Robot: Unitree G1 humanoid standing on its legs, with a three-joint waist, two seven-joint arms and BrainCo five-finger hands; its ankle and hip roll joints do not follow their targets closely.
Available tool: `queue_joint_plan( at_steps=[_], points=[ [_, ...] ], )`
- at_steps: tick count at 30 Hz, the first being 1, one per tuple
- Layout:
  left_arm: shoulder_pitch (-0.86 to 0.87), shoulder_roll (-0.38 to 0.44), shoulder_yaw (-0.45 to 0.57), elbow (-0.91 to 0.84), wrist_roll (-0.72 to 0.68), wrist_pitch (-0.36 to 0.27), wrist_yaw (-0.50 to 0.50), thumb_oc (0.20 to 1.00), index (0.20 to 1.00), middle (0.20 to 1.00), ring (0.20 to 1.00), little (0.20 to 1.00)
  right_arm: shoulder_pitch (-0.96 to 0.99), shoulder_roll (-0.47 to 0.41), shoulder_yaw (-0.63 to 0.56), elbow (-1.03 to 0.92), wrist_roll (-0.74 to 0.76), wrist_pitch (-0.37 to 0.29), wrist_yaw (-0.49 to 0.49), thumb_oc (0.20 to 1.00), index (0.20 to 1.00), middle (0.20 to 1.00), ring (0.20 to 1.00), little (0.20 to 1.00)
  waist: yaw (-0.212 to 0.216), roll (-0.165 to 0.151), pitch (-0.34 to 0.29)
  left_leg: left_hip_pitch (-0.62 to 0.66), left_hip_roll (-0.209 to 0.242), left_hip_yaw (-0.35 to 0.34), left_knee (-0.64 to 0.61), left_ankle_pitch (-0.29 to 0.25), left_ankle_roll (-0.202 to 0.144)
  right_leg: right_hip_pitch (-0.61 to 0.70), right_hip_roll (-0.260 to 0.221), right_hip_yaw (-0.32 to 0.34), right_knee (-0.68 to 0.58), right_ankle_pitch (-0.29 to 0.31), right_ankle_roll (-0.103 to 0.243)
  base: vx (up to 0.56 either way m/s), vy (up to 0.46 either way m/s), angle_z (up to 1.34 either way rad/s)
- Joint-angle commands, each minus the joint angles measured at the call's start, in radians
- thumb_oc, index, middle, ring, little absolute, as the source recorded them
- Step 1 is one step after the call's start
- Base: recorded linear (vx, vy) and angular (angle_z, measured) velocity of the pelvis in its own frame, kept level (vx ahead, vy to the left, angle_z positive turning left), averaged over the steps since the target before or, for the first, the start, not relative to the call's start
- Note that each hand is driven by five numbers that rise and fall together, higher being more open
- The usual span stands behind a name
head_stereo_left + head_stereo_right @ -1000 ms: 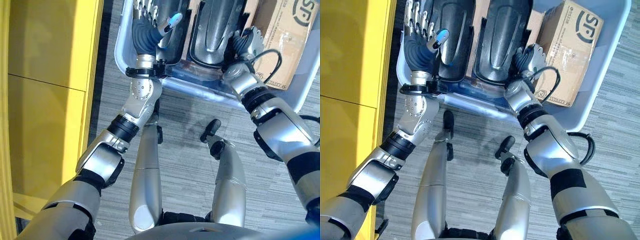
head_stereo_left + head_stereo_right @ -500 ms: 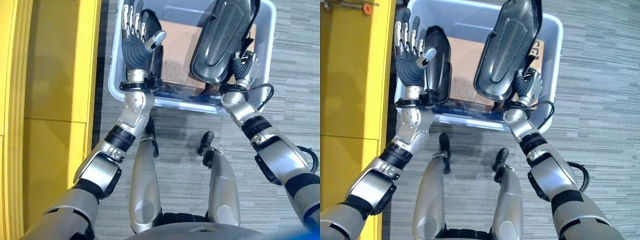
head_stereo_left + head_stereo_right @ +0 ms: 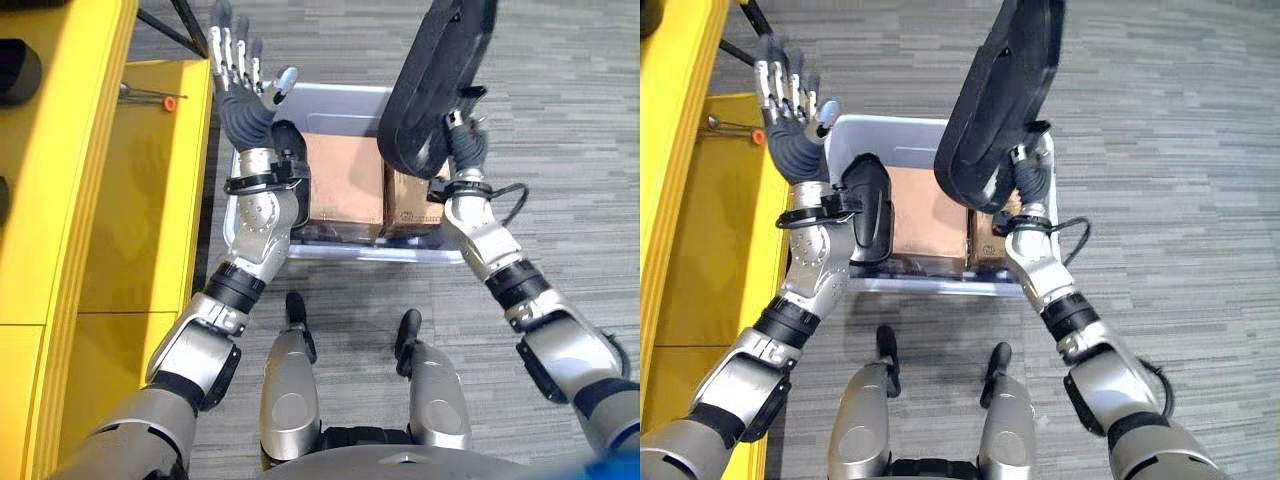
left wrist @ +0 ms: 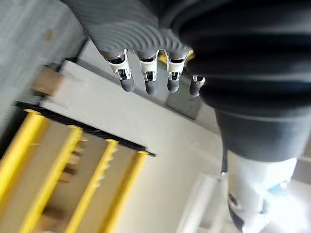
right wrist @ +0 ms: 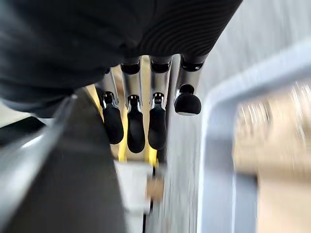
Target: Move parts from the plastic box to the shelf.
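black part (image 3: 432,80) lifted clear of box (image 3: 340,95), right hand (image 3: 462,150)

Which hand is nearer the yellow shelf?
Left. The left hand is raised, open, beside the yellow shelf; the right hand holds the black part above the plastic box, farther off.

Grey carpet (image 3: 580,140) with a fine streaked weave covers the floor all around. Two brown cardboard cartons lie side by side, their edges touching: the larger cardboard carton (image 3: 343,180) on the side nearer the yellow racking, and the smaller cardboard carton (image 3: 410,205) beside it, partly hidden from above. Near the far corner of the racking a thin metal rod with an orange tip (image 3: 150,97) lies flat, and a black diagonal brace (image 3: 190,25) slants across behind it.
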Motion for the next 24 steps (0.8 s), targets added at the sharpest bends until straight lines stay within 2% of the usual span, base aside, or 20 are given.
queue_joint_plan(
  at_steps=[1,3,6,7,9,11,12,13,15,16,18,19,20,21,22,24],
  points=[
    [-0.005,-0.028,0.008,-0.074,0.108,0.027,0.033,1.0,1.0,1.0,1.0,1.0,-0.015,0.004,-0.004,-0.09,0.016,-0.028,0.133,0.2,0.2,0.2,0.2,0.2,0.016,0.018,-0.078,0.028,0.022,-0.042,-0.14,0.081,-0.046,0.01,-0.04,-0.046,0.076,-0.062,0.027,0.03,0.139,-0.03],
    [0.031,-0.032,0.018,-0.118,0.111,0.061,0.039,1.0,1.0,1.0,1.0,1.0,0.041,0.023,0.008,-0.169,-0.002,-0.013,0.208,0.2,0.2,0.2,0.2,0.2,0.019,0.021,-0.096,0.05,0.015,-0.039,-0.16,0.088,-0.046,0.042,-0.048,-0.063,0.059,-0.061,0.035,0.03,0.166,0.03],
    [0.095,-0.038,0.041,-0.165,0.131,0.08,0.009,1.0,1.0,1.0,1.0,1.0,0.106,0.024,0.021,-0.239,-0.011,0.003,0.264,0.2,0.2,0.2,0.2,0.2,0.028,0.022,-0.109,0.063,0.006,-0.037,-0.172,0.093,-0.044,0.072,-0.055,-0.084,0.04,-0.06,0.042,0.0,0.098,0.08],
    [0.203,-0.023,0.06,-0.25,0.11,0.069,-0.057,1.0,1.0,1.0,1.0,1.0,0.184,-0.003,0.007,-0.311,-0.02,-0.004,0.298,0.2,0.2,0.2,0.2,0.2,0.048,0.019,-0.111,0.066,-0.005,-0.043,-0.177,0.089,-0.035,0.091,-0.062,-0.108,0.024,-0.053,0.051,-0.08,0.058,0.07],
    [0.435,0.013,0.112,-0.404,-0.014,0.027,-0.252,1.0,1.0,1.0,1.0,1.0,0.33,-0.052,-0.038,-0.426,-0.063,-0.03,0.353,0.2,0.2,0.2,0.2,0.2,0.088,0.016,-0.107,0.081,-0.027,-0.043,-0.186,0.078,-0.021,0.13,-0.081,-0.152,-0.003,-0.027,0.07,-0.08,0.055,0.08],
    [0.521,0.029,0.134,-0.444,-0.062,0.031,-0.34,1.0,1.0,1.0,1.0,1.0,0.39,-0.063,-0.058,-0.469,-0.076,-0.035,0.37,0.2,0.2,0.2,0.2,0.2,0.105,0.015,-0.112,0.093,-0.038,-0.036,-0.195,0.076,-0.014,0.155,-0.087,-0.175,-0.019,-0.01,0.078,-0.01,0.064,0.32],
    [0.596,0.055,0.148,-0.463,-0.136,0.054,-0.456,1.0,1.0,1.0,1.0,1.0,0.435,-0.07,-0.077,-0.496,-0.09,-0.036,0.37,0.2,0.2,0.2,0.2,0.2,0.124,0.009,-0.127,0.108,-0.05,-0.021,-0.206,0.071,-0.003,0.18,-0.092,-0.207,-0.029,0.006,0.085,0.01,0.1,0.43],
    [0.623,0.063,0.149,-0.468,-0.148,0.067,-0.5,1.0,1.0,1.0,1.0,1.0,0.446,-0.068,-0.084,-0.493,-0.097,-0.034,0.361,0.2,0.2,0.2,0.2,0.2,0.133,0.006,-0.135,0.119,-0.056,-0.007,-0.213,0.069,0.003,0.187,-0.095,-0.224,-0.025,0.015,0.087,0.01,0.106,0.39],
    [0.636,0.067,0.153,-0.471,-0.143,0.068,-0.514,1.0,1.0,1.0,1.0,1.0,0.446,-0.067,-0.089,-0.485,-0.082,-0.027,0.362,0.2,0.2,0.2,0.2,0.2,0.14,0.004,-0.139,0.128,-0.063,0.007,-0.215,0.065,0.009,0.192,-0.096,-0.241,-0.022,0.021,0.088,0.0,0.063,0.22],
    [0.654,0.084,0.151,-0.476,-0.143,0.054,-0.508,1.0,1.0,1.0,1.0,1.0,0.433,-0.058,-0.09,-0.456,-0.078,-0.03,0.359,0.2,0.2,0.2,0.2,0.2,0.153,-0.004,-0.144,0.154,-0.071,0.031,-0.228,0.048,0.008,0.195,-0.1,-0.282,-0.014,0.048,0.104,0.01,0.07,0.09],
    [0.658,0.099,0.161,-0.48,-0.155,0.069,-0.511,1.0,1.0,1.0,1.0,1.0,0.439,-0.048,-0.09,-0.442,-0.087,-0.03,0.338,0.2,0.2,0.2,0.2,0.2,0.154,-0.004,-0.152,0.176,-0.096,0.031,-0.251,0.034,0.027,0.19,-0.089,-0.26,0.02,0.051,0.113,-0.01,0.034,-0.21],
    [0.655,0.108,0.166,-0.483,-0.181,0.1,-0.541,1.0,1.0,1.0,1.0,1.0,0.481,-0.056,-0.099,-0.449,-0.068,-0.038,0.321,0.2,0.2,0.2,0.2,0.2,0.137,0.0,-0.166,0.16,-0.112,-0.008,-0.253,0.035,0.057,0.173,-0.026,-0.183,0.033,0.013,0.081,-0.03,-0.055,-0.24],
    [0.658,0.11,0.167,-0.483,-0.197,0.106,-0.561,1.0,1.0,1.0,1.0,1.0,0.497,-0.057,-0.103,-0.451,-0.067,-0.046,0.313,0.2,0.2,0.2,0.2,0.2,0.128,0.001,-0.172,0.161,-0.118,-0.027,-0.258,0.034,0.063,0.166,-0.001,-0.147,0.036,0.001,0.074,0.01,-0.108,-0.01],
    [0.664,0.106,0.172,-0.487,-0.219,0.122,-0.593,1.0,1.0,1.0,1.0,1.0,0.52,-0.057,-0.112,-0.458,-0.074,-0.052,0.301,0.2,0.2,0.2,0.2,0.2,0.112,0.002,-0.185,0.161,-0.125,-0.058,-0.265,0.035,0.068,0.159,0.053,-0.096,0.029,-0.04,0.054,0.09,-0.116,0.38],
    [0.674,0.104,0.177,-0.491,-0.237,0.141,-0.619,1.0,1.0,1.0,1.0,1.0,0.544,-0.056,-0.122,-0.466,-0.077,-0.053,0.293,0.2,0.2,0.2,0.2,0.2,0.097,0.003,-0.197,0.162,-0.133,-0.089,-0.27,0.034,0.07,0.152,0.102,-0.059,0.025,-0.07,0.031,0.11,-0.139,0.64],
    [0.693,0.088,0.186,-0.495,-0.248,0.158,-0.644,1.0,1.0,1.0,1.0,1.0,0.566,-0.051,-0.141,-0.466,-0.07,-0.047,0.305,0.2,0.2,0.2,0.2,0.2,0.086,0.008,-0.218,0.159,-0.139,-0.124,-0.277,0.043,0.064,0.156,0.161,-0.023,0.02,-0.108,-0.006,0.06,-0.118,1.15]
  ],
)
